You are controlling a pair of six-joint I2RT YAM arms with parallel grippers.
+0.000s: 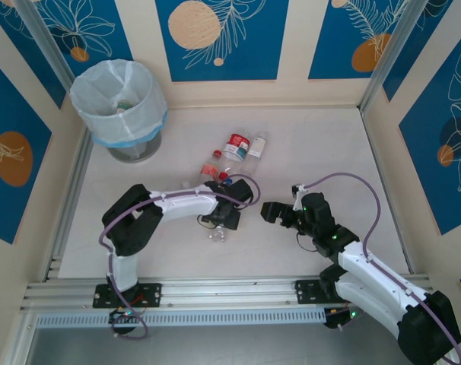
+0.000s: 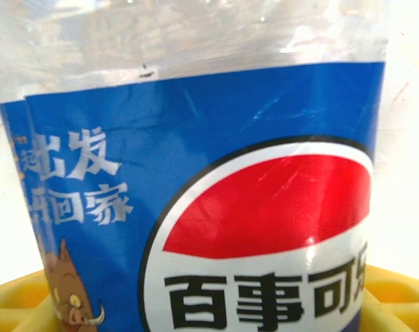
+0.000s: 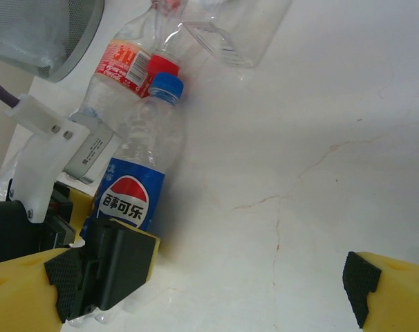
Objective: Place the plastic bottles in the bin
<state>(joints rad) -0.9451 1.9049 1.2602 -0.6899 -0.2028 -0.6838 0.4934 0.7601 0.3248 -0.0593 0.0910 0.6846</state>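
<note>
From above, the left end effector (image 1: 219, 220) sits low over the table (image 1: 329, 167), right on top of a blue-labelled bottle (image 1: 216, 234). The bottle's blue cap pokes out on the far side and its clear base on the near side. The other bottles (image 1: 235, 146) lie in a loose bunch just beyond it. The bin (image 1: 143, 114) stands well off to its far left, in the corner. The right end effector (image 1: 272, 211) hangs just to the right of the left one, with bare table under it.

The left wrist camera looks straight at the blue-labelled bottle, pressed up close. The yellow fingers (image 2: 16, 304) peek in at both bottom corners, either side of it. I can't tell whether they actually pinch it.

From the right wrist, its own fingers stand wide apart with nothing between them. Ahead and to their left lies the blue-labelled bottle, a red-labelled bottle (image 3: 119, 66) touching it beyond.
</note>
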